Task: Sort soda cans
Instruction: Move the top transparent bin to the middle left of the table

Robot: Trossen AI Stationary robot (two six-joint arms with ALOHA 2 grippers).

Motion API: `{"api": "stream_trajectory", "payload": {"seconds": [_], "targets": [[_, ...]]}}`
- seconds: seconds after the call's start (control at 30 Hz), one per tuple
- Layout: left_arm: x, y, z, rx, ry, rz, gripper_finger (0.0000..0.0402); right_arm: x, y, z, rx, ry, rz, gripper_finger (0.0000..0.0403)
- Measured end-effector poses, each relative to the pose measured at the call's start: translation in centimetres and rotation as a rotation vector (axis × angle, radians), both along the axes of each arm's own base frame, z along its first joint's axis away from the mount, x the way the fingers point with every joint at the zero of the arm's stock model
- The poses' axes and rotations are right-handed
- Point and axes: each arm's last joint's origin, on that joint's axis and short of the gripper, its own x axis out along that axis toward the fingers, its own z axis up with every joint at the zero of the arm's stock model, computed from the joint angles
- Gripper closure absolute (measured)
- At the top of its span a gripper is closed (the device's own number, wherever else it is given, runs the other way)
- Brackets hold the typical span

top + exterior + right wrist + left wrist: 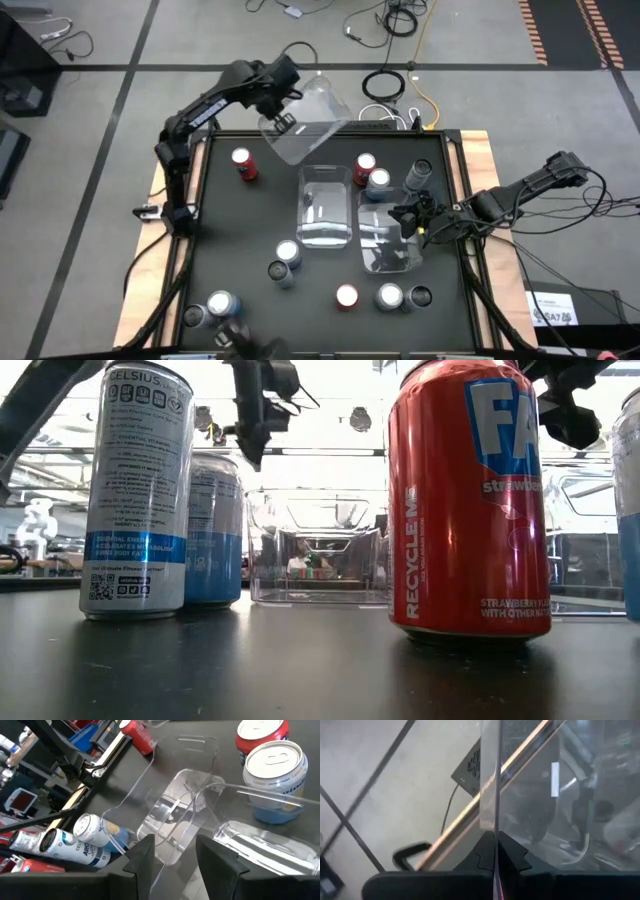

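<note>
Soda cans stand and lie scattered on the black table: red ones (243,163) (365,165) (347,296), silver-blue ones (378,182) (288,252) (388,296) and dark ones (418,173) (420,296). My left gripper (283,122) is at the far edge, shut on a clear bin (305,125) that is raised and tilted. My right gripper (408,218) is part open above the right side of the right-hand clear bin (388,245), with nothing between its fingers. My left gripper pinches a thin clear wall (491,795) of the raised bin between its two fingers, the wall standing edge-on in the gap. The bin is lifted clear of the table and tilted. My right gripper is over the right-hand bin's wall; whether its fingers touch it, I cannot tell.
A second clear bin (325,205) rests flat mid-table beside the right-hand one. Two more cans (220,303) (195,316) lie near the near-left corner. In the low view a tall silver can (137,490) and a red can (468,500) stand close. Cables lie on the floor beyond the far edge.
</note>
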Motion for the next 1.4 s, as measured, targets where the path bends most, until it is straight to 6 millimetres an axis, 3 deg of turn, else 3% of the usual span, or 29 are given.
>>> {"api": "stream_trajectory", "payload": {"seconds": [0.13, 0.33, 0.6, 0.87, 1.4], "targets": [[-1.8, -2.3, 1.9, -0.031, -0.025, 0.093, 0.0394, 0.0, 0.0, 0.0, -0.023, 0.014, 0.024, 0.0266], [-3.3, -6.2, 4.8, -0.025, -0.205, 0.195, 0.0394, 0.0, 0.1, -0.1, -0.038, 0.045, 0.088, 0.0266], [-3.7, -11.5, 6.0, -0.065, -0.325, 0.23, 0.0394, 0.0, 0.3, -0.1, -0.065, 0.079, 0.168, 0.0266], [-4.0, -16.0, 3.5, -0.121, -0.319, 0.348, 0.0394, 0.0, 0.5, -0.2, -0.07, 0.109, 0.252, 0.0266], [-9.3, -22.4, -2.9, -0.183, -0.276, 0.604, 0.0394, 0.0, 0.6, -0.2, -0.094, 0.129, 0.31, 0.0266]]}}
